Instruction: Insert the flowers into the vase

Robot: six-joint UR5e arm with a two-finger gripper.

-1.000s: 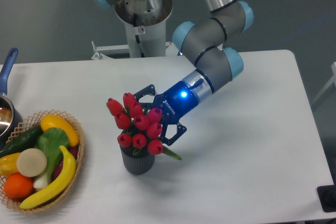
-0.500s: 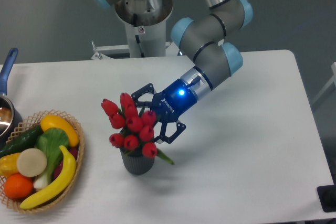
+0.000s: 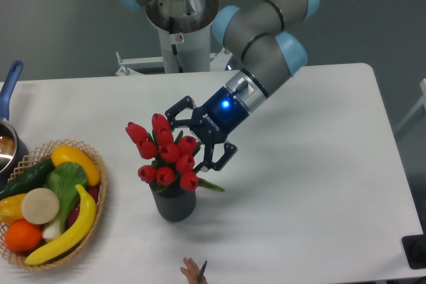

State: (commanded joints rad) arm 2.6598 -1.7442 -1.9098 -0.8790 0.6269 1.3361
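Standing in the ribbed grey vase (image 3: 174, 204), the red tulip bunch (image 3: 164, 153) is leaning toward ten o'clock, while the gripper (image 3: 200, 136) at its two o'clock is spreading released jaws; snagging a leaf could be tipping vase and all.

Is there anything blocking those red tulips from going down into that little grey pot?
Nothing visible does. The flowers already stand with their stems in the mouth of the vase, and the gripper is right beside the blooms. The fruit basket sits well off to the side.
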